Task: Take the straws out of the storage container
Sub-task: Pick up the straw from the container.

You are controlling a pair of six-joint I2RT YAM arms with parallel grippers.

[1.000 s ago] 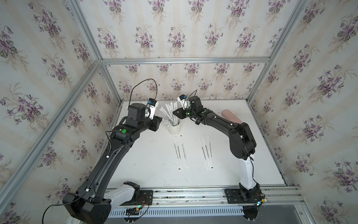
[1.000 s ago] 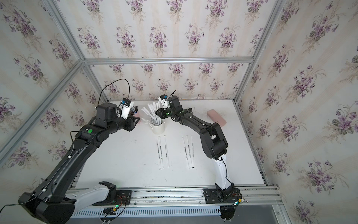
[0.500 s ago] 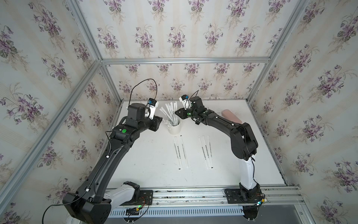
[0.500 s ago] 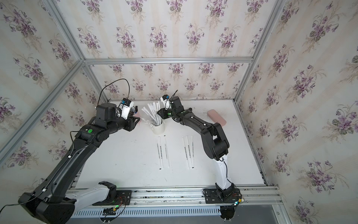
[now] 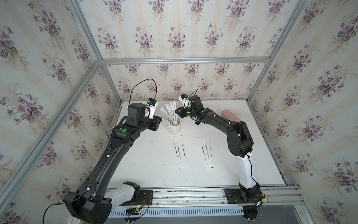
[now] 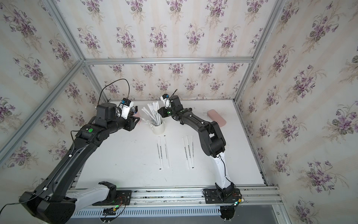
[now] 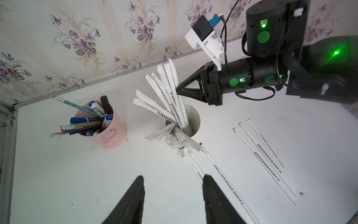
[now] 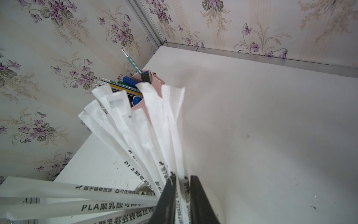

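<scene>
1. White cup (image 5: 175, 129) (image 7: 196, 118): stands upright on the table (image 5: 155, 164), toward its far side, between the two grippers.
2. Straws (image 5: 170, 114) (image 8: 124, 124): a fan in paper wrappers stands in the white cup and leans toward the left arm's side. A few droop over the rim.
3. Right gripper (image 7: 177, 91) (image 8: 182, 176): sits at the fan, just above the cup's rim, with its fingers narrow.
4. Gripped straw (image 8: 183, 194): the outermost of the fan, pinched between the right gripper's fingers.
5. Left gripper (image 7: 173, 176): fingers wide apart and empty, near the white cup but clear of it.
6. Loose straws (image 5: 205, 151) (image 7: 271, 161): two trios lie flat and side by side, nearer the robot than the white cup.
7. Pink pen cup (image 7: 116, 131): stands on the left arm's side, apart from the white cup.
</scene>
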